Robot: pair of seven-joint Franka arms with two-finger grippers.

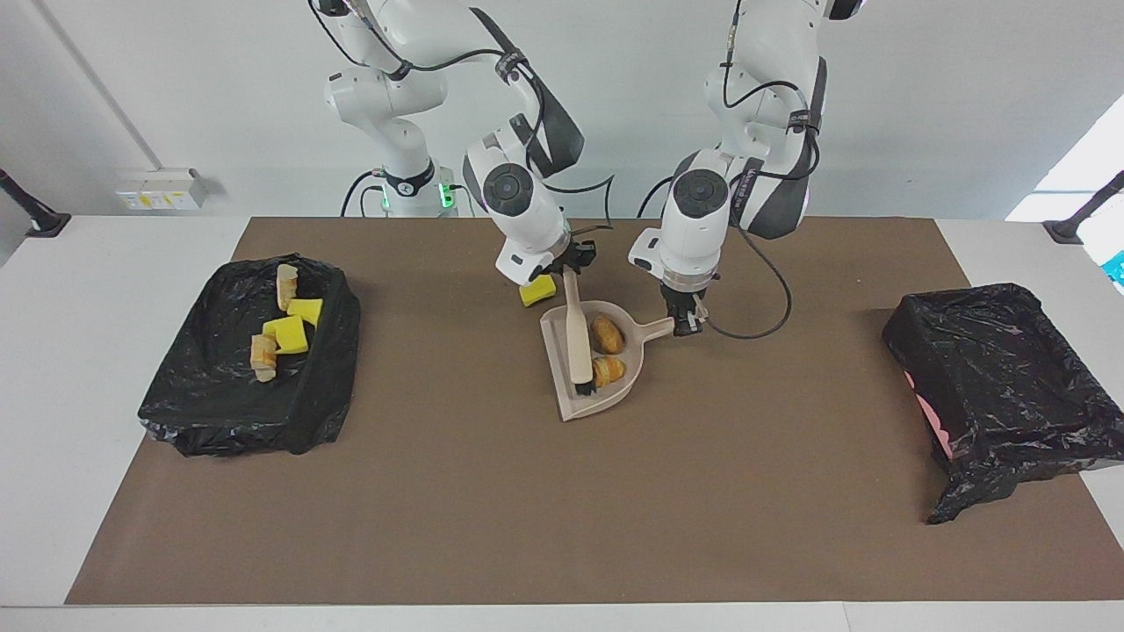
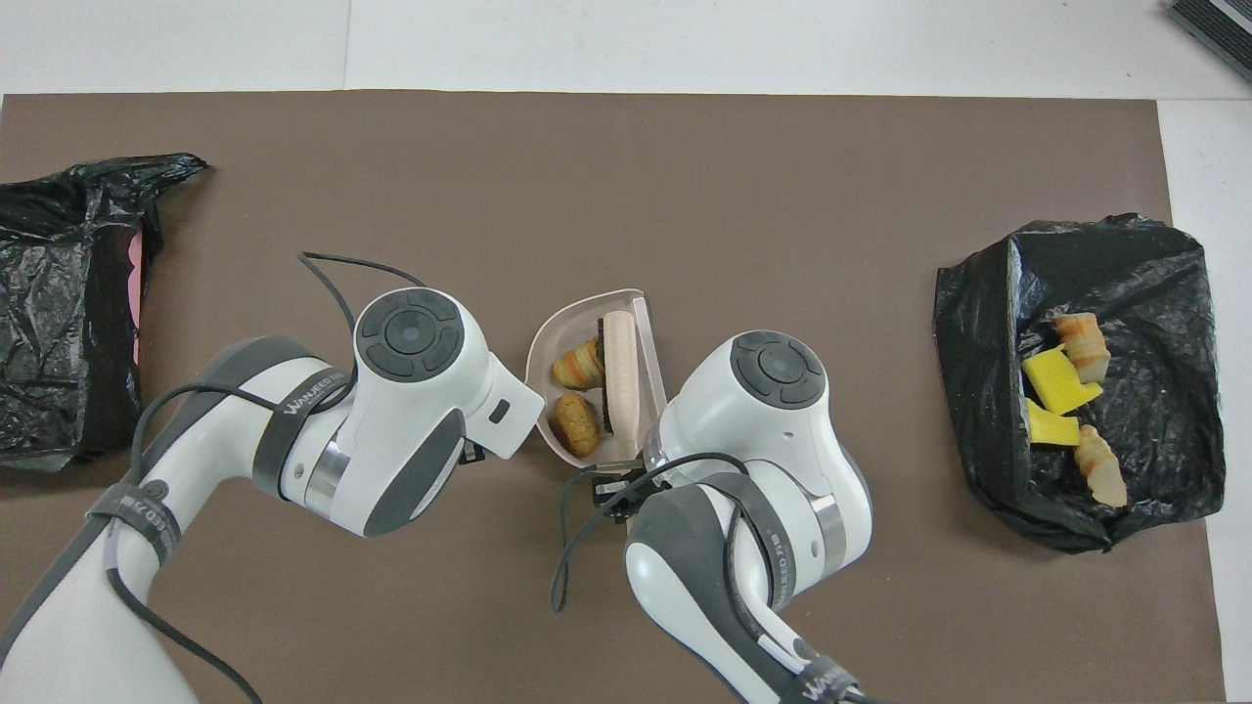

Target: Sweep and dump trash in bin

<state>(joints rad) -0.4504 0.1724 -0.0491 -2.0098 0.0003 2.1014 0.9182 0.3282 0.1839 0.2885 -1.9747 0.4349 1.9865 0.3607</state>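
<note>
While two orange-brown lumps (image 1: 606,351) sit in the dustpan (image 1: 562,399).

Occlusions and cut-offs

Overhead: yellow sponge piece (image 1: 536,291) hidden under right arm; both hands masked by their wrists. Black-bagged bin (image 2: 68,308) at left arm's end cut by frame edge; dustpan handle (image 1: 657,326) covered.

You see a plain white wall (image 1: 922,105), a white table (image 1: 105,263) under a brown mat (image 1: 562,527), and 1 wall socket box (image 1: 158,187).
</note>
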